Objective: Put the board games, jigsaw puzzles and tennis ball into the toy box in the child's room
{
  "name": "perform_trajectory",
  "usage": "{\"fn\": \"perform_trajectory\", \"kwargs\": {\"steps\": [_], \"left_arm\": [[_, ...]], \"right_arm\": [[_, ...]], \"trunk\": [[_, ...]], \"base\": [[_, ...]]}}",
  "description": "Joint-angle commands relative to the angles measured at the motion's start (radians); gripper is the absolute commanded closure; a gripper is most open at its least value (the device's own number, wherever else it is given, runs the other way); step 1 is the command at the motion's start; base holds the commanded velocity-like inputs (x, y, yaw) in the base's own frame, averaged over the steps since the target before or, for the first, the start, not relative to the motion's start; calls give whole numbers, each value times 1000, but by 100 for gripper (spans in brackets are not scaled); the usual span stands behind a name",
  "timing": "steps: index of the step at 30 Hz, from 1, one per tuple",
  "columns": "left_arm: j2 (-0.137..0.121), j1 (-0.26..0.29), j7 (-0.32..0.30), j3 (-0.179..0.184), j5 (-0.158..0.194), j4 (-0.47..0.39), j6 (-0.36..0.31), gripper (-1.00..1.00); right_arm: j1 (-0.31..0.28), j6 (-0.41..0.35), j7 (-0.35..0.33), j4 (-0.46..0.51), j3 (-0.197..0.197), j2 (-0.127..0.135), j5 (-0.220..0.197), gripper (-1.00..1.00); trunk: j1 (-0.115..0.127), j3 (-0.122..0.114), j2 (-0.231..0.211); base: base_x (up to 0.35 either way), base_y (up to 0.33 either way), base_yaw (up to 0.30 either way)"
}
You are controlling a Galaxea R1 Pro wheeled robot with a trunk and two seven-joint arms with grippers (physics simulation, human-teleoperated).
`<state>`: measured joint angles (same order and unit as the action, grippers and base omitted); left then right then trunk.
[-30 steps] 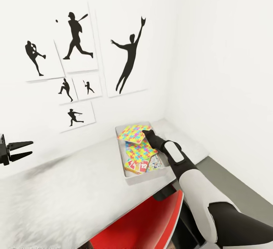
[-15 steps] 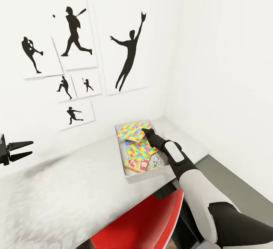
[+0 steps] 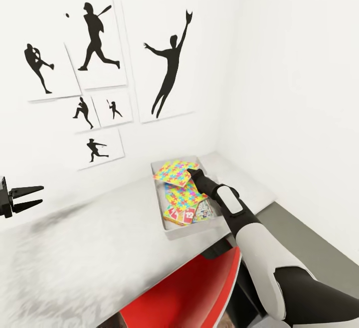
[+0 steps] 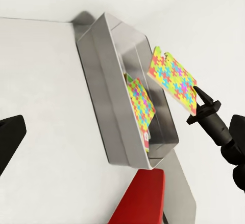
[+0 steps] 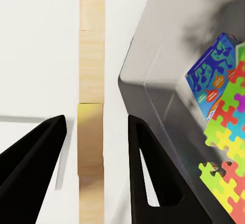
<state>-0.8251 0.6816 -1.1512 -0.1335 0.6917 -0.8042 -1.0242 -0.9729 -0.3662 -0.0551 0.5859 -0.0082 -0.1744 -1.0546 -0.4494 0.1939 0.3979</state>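
Note:
The light grey toy box (image 3: 160, 203) stands on the white table (image 3: 89, 248) near the corner of the room. My right gripper (image 3: 190, 173) is shut on the edge of a jigsaw puzzle (image 3: 174, 173), which hangs tilted above the box's far end. Between the fingers the sheet shows edge-on (image 5: 91, 106). A second jigsaw puzzle (image 3: 184, 199) lies inside the box on top of board games, one red-banded (image 3: 180, 215) and one blue (image 5: 212, 75). From the left wrist, the held puzzle (image 4: 172, 79) hangs over the box (image 4: 102, 96). My left gripper (image 3: 27, 196) hovers open, far to the left.
A red chair (image 3: 189, 293) stands tucked under the table's front edge below the box. White walls with black baseball silhouette posters (image 3: 167, 68) close the table in behind and to the right. A lower dark grey surface (image 3: 299, 228) lies right of the table.
The head view has shifted slightly, so the posters sit higher and further left. My right gripper keeps its hold on the puzzle above the box, barely moved. The left gripper is unchanged.

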Motion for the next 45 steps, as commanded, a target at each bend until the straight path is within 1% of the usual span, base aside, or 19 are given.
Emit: {"fn": "perform_trajectory", "kwargs": {"steps": [1,7,36,38,41,42,45], "left_arm": [[0,1,-3,0,0,0,-5,-100],[0,1,-2,0,0,0,-5,-100],[0,1,-2,0,-1,0,-5,-100],[0,1,-2,0,-2,0,-5,-100],[0,1,-2,0,-2,0,-5,-100],[0,1,-2,0,-2,0,-5,-100],[1,1,-2,0,-2,0,-5,-100]], "right_arm": [[0,-3,0,1,-3,0,-4,100],[0,-3,-1,2,-5,0,-4,100],[-1,-2,0,2,-8,0,-4,100],[-1,-3,0,2,-23,0,-4,100],[-1,-3,6,2,-83,0,-4,100],[-1,-2,7,2,-97,0,-3,100],[-1,-1,9,2,-116,0,-2,100]], "trunk": [[-1,3,2],[-1,8,2],[-1,15,2],[-1,15,2],[-1,15,2],[-1,15,2],[-1,15,2]], "base": [[0,0,-29],[0,0,-78],[0,0,-16],[0,0,0],[0,0,0],[0,0,0],[0,0,0]]}}
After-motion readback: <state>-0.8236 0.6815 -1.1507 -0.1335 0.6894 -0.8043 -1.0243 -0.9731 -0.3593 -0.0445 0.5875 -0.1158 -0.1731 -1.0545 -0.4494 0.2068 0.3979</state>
